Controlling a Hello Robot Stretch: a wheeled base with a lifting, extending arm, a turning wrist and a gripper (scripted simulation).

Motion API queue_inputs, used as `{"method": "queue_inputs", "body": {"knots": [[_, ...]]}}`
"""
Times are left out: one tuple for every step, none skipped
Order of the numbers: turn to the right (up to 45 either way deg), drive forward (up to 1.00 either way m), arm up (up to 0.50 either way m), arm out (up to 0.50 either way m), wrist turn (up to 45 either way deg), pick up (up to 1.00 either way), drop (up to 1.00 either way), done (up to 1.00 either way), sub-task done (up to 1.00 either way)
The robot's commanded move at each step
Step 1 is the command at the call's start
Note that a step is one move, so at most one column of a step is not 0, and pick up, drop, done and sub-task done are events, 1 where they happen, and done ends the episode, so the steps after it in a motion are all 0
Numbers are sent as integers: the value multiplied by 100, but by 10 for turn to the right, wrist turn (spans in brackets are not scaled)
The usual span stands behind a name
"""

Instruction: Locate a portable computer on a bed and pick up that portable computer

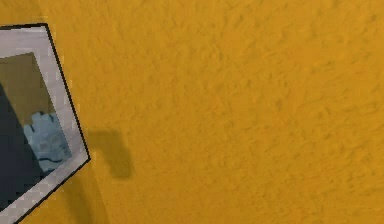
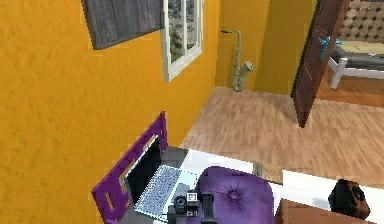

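Gripper working at the bed, close to the open laptop.

The gripper (image 2: 188,206) is showing at six o'clock in the arm side view. I cannot tell how its fingers are set or whether it is holding anything. The laptop (image 2: 157,186) is lying open on the bed (image 2: 225,160) at the gripper's ten o'clock, its screen standing against the purple headboard (image 2: 125,172). A purple pillow (image 2: 240,195) is resting at three o'clock. The laptop is probably stiff, fairly light and smooth, with a fragile screen, so the keyboard half's near edge is looking safest to grip.
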Motion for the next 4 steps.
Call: {"method": "queue_inputs", "body": {"knots": [[0,0,0,0,450,0,0,0,0],[0,0,0,0,450,0,0,0,0],[0,0,0,0,450,0,0,0,0],[0,0,0,0,330,0,0,0,0]]}}
